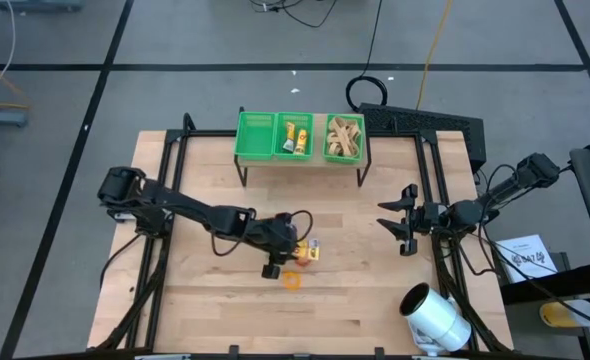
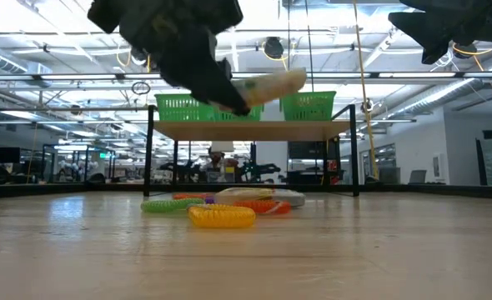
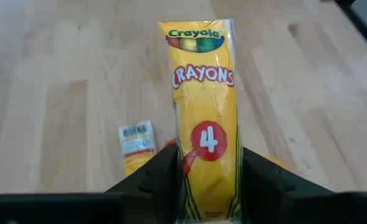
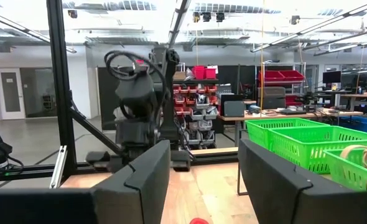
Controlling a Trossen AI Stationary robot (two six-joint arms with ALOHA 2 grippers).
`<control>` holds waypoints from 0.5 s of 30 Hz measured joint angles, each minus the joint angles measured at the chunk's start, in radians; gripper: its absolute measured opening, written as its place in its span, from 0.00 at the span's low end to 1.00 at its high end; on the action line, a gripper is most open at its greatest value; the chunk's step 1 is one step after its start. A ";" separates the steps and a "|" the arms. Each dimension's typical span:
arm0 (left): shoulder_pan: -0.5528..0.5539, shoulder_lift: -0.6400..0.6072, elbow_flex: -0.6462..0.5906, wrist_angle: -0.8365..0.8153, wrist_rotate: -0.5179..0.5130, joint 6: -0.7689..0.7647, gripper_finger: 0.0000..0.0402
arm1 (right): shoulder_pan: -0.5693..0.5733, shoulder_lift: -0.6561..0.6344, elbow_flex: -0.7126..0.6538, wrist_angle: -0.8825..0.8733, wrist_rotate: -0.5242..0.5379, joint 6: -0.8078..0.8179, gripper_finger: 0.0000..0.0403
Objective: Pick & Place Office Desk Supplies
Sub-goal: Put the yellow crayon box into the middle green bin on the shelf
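Observation:
My left gripper (image 3: 208, 163) is shut on a yellow Crayola crayon pack (image 3: 205, 93), which the low view shows raised above the table (image 2: 271, 84). In the high view this gripper (image 1: 278, 250) is over the table's middle. Below it lie a second small yellow pack (image 3: 137, 145), a green coil ring (image 2: 167, 204), a yellow coil (image 2: 221, 217) and an orange-red ring (image 2: 263, 207), all flat on the wood. My right gripper (image 1: 400, 222) waits open near the right side, touching nothing. My left gripper pinches the crayon pack between its two fingers (image 3: 165, 171) at the bottom end (image 3: 202, 186), the end away from the Crayola heading. The pack runs along the fingers and sticks out past their tips. It is lifted clear of the table, lying nearly level.
A raised rack at the far edge carries three green bins (image 1: 300, 136): the middle one holds yellow items (image 1: 295, 138), the right one tan rubber bands (image 1: 345, 138). A large white cylinder (image 1: 435, 315) lies at the near right corner. Bare wood stretches across the near left.

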 joint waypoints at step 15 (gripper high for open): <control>0.085 -0.191 0.000 0.154 -0.232 -0.024 0.36 | 0.000 0.000 0.000 0.004 -0.002 0.000 0.45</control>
